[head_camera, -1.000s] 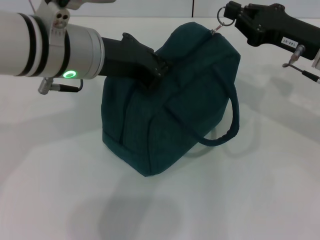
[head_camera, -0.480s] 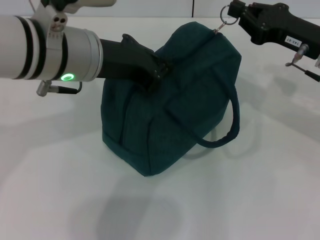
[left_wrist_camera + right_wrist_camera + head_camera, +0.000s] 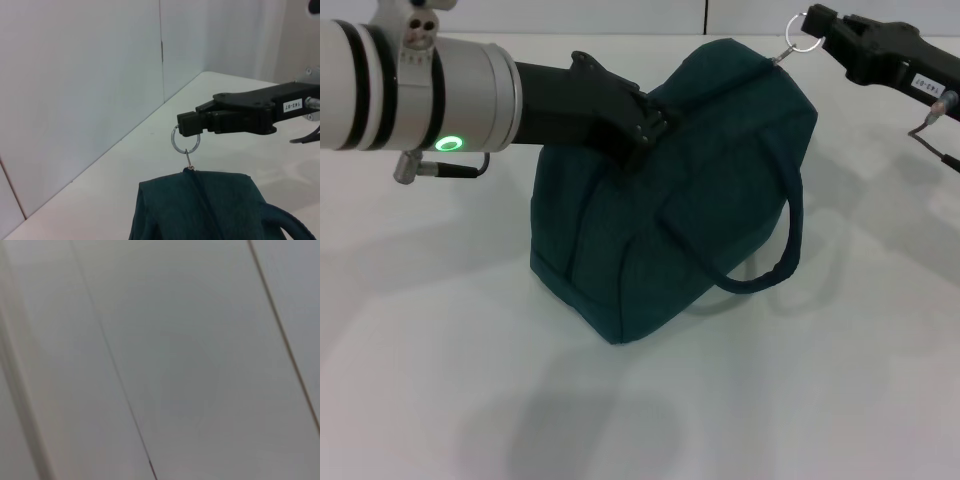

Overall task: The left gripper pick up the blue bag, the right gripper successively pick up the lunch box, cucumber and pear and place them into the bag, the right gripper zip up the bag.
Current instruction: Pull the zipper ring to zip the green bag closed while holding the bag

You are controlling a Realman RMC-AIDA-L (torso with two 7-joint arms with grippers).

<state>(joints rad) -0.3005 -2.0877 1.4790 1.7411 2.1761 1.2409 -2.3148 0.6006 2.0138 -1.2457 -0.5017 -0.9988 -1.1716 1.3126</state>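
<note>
The blue bag stands on the white table, its top zipped and one loop handle hanging down its right side. My left gripper reaches in from the left and is shut on the fabric at the bag's top. At the bag's far right top corner my right gripper is shut on the silver ring pull of the zipper. The left wrist view shows the same grip: right gripper, ring pull, bag. The lunch box, cucumber and pear are out of view.
The white table spreads around the bag, bounded by a pale wall at the back. A thin cable trails from the right arm over the table. The right wrist view shows only wall panels.
The right gripper has drawn the ring pull to the right. The bag's top and the left gripper have shifted slightly right with it.
</note>
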